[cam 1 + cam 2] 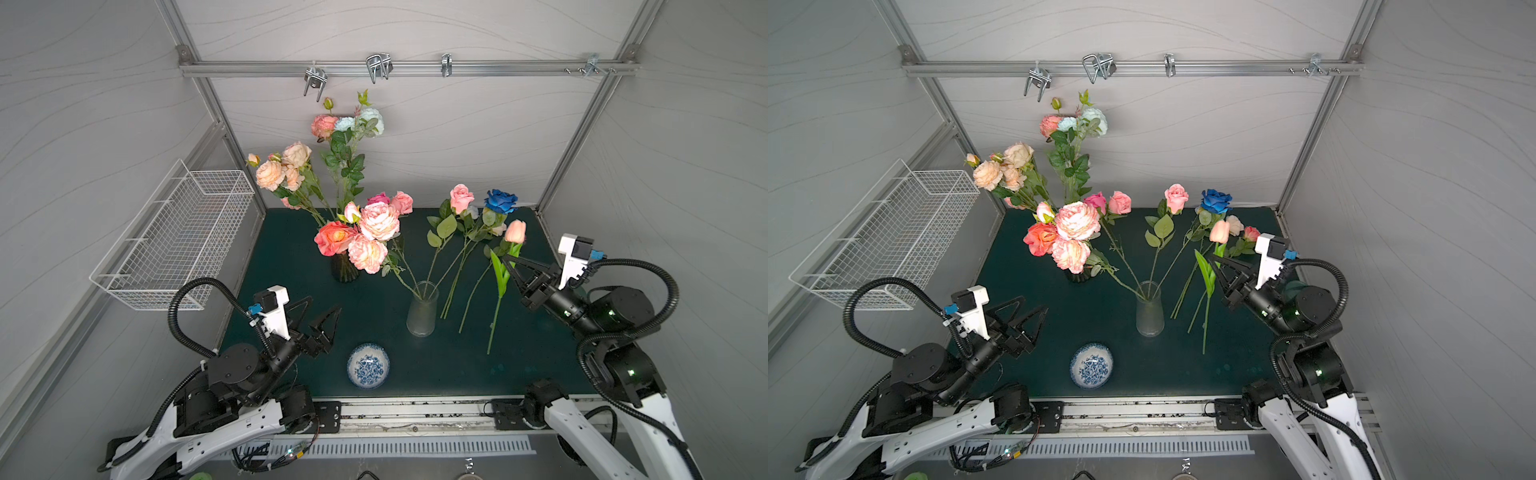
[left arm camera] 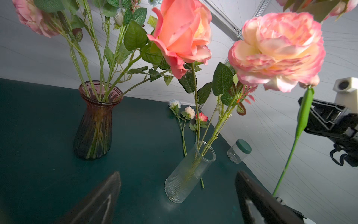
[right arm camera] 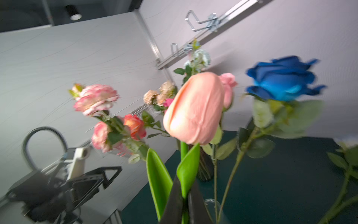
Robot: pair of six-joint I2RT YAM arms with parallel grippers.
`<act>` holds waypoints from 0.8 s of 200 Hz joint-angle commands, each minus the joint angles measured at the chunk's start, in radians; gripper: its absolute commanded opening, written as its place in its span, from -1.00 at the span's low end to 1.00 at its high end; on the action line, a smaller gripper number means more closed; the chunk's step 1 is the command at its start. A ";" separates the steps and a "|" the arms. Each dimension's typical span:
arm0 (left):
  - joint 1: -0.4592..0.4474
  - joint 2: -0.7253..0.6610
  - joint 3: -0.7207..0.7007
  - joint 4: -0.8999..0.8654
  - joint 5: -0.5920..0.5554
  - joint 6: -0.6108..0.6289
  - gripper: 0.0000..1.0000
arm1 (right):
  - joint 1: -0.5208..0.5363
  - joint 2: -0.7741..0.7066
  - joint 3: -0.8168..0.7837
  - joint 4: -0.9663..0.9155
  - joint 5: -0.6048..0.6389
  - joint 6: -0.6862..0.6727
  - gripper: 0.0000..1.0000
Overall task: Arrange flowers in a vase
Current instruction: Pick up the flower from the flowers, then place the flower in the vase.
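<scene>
I record my right gripper clamped on the peach tulip just below its head, the stem hanging beneath the jaws, I judge so that its foot can lead into the clear ribbed vase off to its left and lower, while my left gripper stands spread and empty.

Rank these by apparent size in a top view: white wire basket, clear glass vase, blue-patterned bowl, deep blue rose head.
1. white wire basket, by far.
2. clear glass vase and blue-patterned bowl: too alike to rank.
3. deep blue rose head, smallest.
</scene>
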 commanded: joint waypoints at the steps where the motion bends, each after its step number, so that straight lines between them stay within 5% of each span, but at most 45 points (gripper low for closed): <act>1: 0.000 0.009 0.029 0.013 -0.027 -0.013 0.89 | 0.151 0.093 0.089 0.097 -0.074 -0.126 -1.00; 29: 0.000 0.009 0.028 0.005 -0.029 -0.019 0.88 | 0.438 0.231 0.178 0.115 0.142 -0.377 -1.00; 50: 0.000 0.008 0.023 0.000 -0.030 -0.030 0.88 | 0.546 0.319 0.159 0.271 0.268 -0.498 -1.00; 105: 0.000 0.010 0.028 -0.024 -0.034 -0.037 0.88 | 0.554 0.493 0.114 0.626 0.369 -0.614 -1.00; 160: 0.000 0.015 0.027 -0.025 -0.043 -0.026 0.88 | 0.460 0.562 0.067 0.742 0.350 -0.469 -1.00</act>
